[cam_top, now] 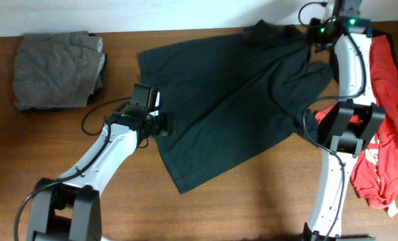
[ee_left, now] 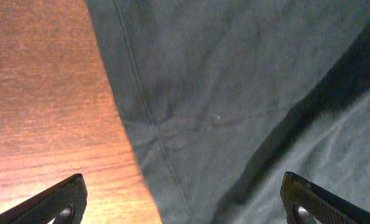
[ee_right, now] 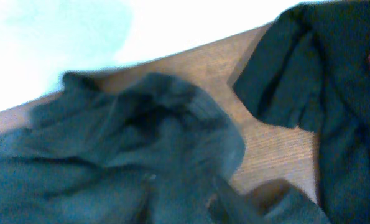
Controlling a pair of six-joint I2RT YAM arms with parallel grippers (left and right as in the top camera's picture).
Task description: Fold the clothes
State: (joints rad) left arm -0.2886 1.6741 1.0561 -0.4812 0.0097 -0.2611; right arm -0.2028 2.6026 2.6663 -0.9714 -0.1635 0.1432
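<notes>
Black cloth takes up the middle of the wooden table [cam_top: 265,201]: a large T-shirt [cam_top: 232,107], lying open and mostly flat, turned at an angle so that its lower hem faces the left. Some soft creases run across it, and the upper right part is bunched up.

The left gripper [cam_top: 166,125] is at the lower hem of the T-shirt, about half way down it. In the left wrist view its two fingertips [ee_left: 66,199] are spread wide apart with nothing between them. One is over the bare wood and the other over the cloth, and the stitched edge of the T-shirt runs between them. I cannot tell from here if they touch the surface.

The right gripper [cam_top: 312,35] is at the far edge of the table, by the gathered upper corner of the T-shirt. The right wrist view is blurred and shows a rumpled heap of dark cloth close to the camera. The fingers are not clear against it, so I cannot tell if they are apart or closed on the cloth.

Red garments [cam_top: 386,134] lie crumpled along the right side, partly under the right arm. A grey-brown pile of cloth [cam_top: 55,70] sits at the far left corner, well apart from the T-shirt.
</notes>
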